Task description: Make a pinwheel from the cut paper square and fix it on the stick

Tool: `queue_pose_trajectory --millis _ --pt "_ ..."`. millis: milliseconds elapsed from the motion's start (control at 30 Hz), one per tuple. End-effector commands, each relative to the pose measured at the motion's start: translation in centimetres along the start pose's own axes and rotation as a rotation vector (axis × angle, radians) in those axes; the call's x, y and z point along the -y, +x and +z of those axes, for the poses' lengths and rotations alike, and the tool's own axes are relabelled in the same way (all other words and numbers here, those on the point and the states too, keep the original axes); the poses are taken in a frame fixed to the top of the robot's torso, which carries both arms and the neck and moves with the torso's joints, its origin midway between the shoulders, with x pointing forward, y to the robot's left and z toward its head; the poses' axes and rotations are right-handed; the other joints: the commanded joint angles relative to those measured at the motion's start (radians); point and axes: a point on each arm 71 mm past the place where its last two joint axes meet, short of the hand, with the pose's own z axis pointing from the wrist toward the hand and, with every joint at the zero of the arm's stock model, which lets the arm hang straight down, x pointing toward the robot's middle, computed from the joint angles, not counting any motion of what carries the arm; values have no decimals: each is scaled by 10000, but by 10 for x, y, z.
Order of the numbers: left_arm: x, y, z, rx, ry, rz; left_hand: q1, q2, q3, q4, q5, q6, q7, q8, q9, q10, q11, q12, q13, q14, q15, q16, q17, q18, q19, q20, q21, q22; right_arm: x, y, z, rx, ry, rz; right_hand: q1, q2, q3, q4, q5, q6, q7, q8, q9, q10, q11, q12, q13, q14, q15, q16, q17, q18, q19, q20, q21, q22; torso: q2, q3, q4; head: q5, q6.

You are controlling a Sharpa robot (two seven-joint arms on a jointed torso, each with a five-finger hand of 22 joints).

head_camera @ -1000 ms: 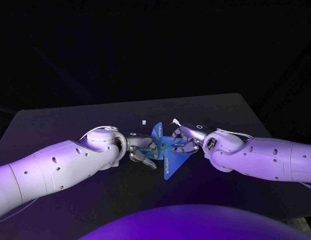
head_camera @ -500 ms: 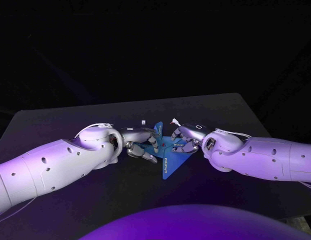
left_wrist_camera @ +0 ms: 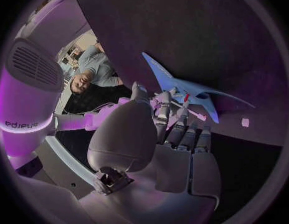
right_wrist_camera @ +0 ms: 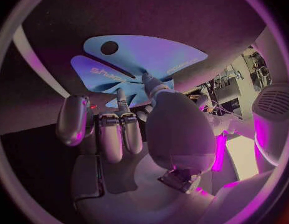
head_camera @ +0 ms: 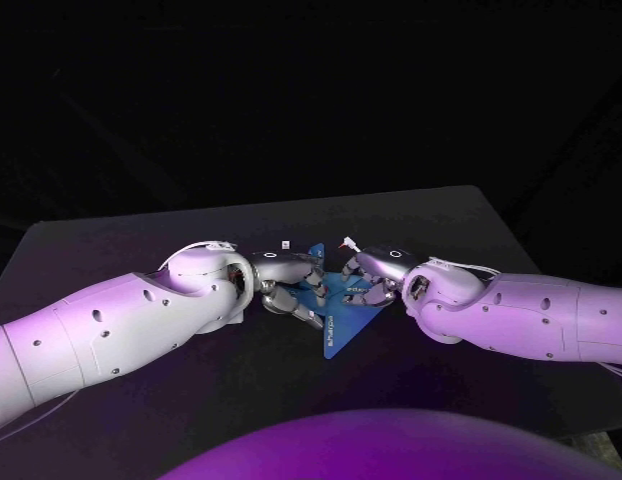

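Head looks down, wrists close on paper (head_camera: 340, 318)

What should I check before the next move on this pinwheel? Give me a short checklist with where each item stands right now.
1. Left hand grips the blue paper: not yet, its fingers are still part open over the middle in the left wrist view.
2. Right hand grips the paper: ok, thumb and fingers meet at the folds.
3. Every corner gathered at the centre: not ok, the flap with the hole stands free.
4. Stick located: cannot tell.
5. Small white piece on the table lies apart from the paper: ok.
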Motion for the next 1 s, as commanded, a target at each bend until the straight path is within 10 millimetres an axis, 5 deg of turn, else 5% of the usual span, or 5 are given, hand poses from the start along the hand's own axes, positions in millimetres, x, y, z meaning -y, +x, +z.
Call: queue_pose_trajectory --millis 33,400,667,1000 --pt "2 3 4 -906 -132 286 -166 -54 -40 3 -52 93 46 -46 -28 145 -150 5 7 -55 -86 2 -15 146 -78 17 -69 -13 0 4 -1 -299 44 -203 102 20 -16 69 36 66 -15 -8 -8 1050 -13 34 2635 1060 36 40 2634 147 -6 48 -48 1074 0 7 -3 -17 1" --pt "4 -1 20 -1803 -310 729 -670 -649 575 13 -54 154 427 -130 -117 708 -349 36 39 -158 -217 -16 -24 256 -102 -5 -84 -20 -1 4 1 -349 38 -228 116 21 -14 76 37 69 -14 -6 -11 1050 -12 34 2635 1060 35 40 2634 147 -4 47 -44 1076 0 14 -7 -45 1" --pt "2 -4 26 -1722 -286 827 -777 -1075 1092 22 -48 262 196 -100 -75 129 -57 -35 -16 -569 -93 -154 -127 236 -129 -1 -99 -27 -2 5 1 -374 45 -238 133 26 -8 82 39 73 -14 -4 -13 1050 -12 34 2635 1060 33 40 2634 147 -4 47 -47 1076 -1 2 -1 -64 1" --pt "0 -5 30 -1710 -312 842 -841 -1228 1349 26 -47 359 338 -66 -16 -197 -118 -50 -32 -594 -113 -175 -133 231 -139 -4 -103 -29 -2 5 1 -388 55 -239 145 30 -3 87 40 77 -15 -2 -15 1050 -11 34 2635 1060 32 40 2634 144 0 46 -33 1082 2 0 -3 -90 1"
